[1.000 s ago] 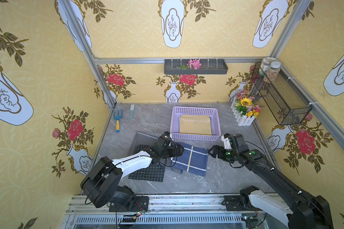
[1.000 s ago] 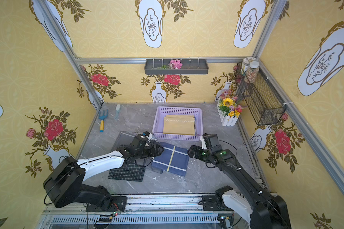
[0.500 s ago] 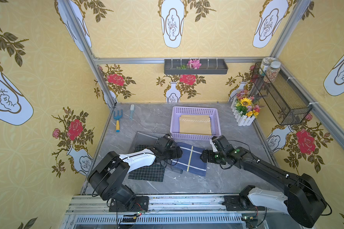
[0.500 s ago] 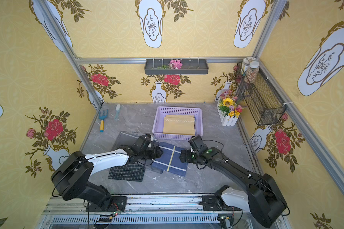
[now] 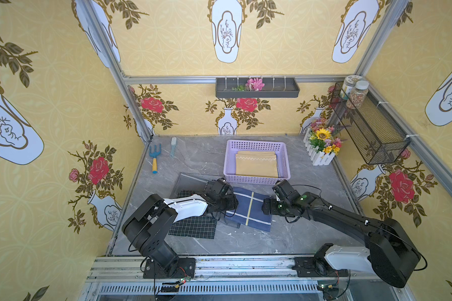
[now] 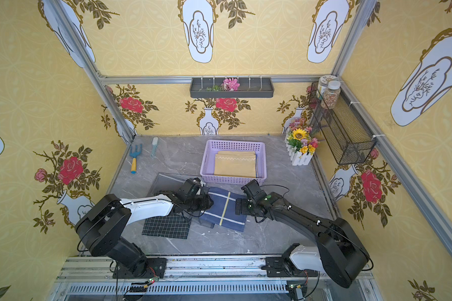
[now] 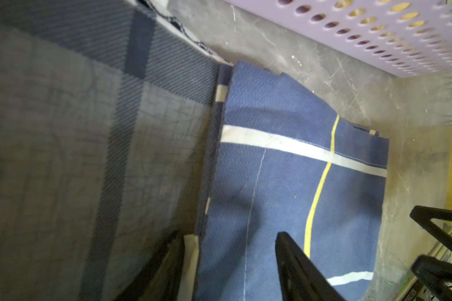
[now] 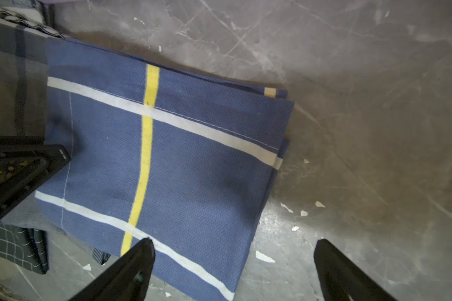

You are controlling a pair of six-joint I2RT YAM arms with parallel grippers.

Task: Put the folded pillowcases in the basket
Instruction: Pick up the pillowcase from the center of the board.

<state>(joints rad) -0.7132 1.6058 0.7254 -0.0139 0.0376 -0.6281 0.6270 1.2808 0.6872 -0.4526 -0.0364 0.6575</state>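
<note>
Grey marble desk point(image 5: 245, 242). Far left corner: blue hand fork point(image 5: 154, 156) beside a small brush point(image 5: 173, 146). Far right corner: flower box point(image 5: 321, 149). Back wall: dark tray point(image 5: 277, 91). Right wall: wire basket point(image 5: 373, 133) holding two jars point(image 5: 357, 94). Black checked cloth point(image 5: 193, 228) near front.

This is a robot lab cell dressed up as a homely room. Yellow wallpaper point(image 5: 180, 47) printed with roses and vases covers flat panels held in bare aluminium struts point(image 5: 167, 79). The left arm point(image 5: 185, 207) and right arm point(image 5: 337, 212) are bolted to a metal rail point(image 5: 245, 265) along the front of a grey marble-look bench point(image 5: 245, 242). Household props dress it: a lilac basket point(image 5: 256, 179), a wall tray point(image 5: 257, 92), a wire basket point(image 5: 371, 130) holding jars point(image 5: 359, 95), a picket-fence flower box point(image 5: 321, 156), a garden fork point(image 5: 154, 156).
</note>
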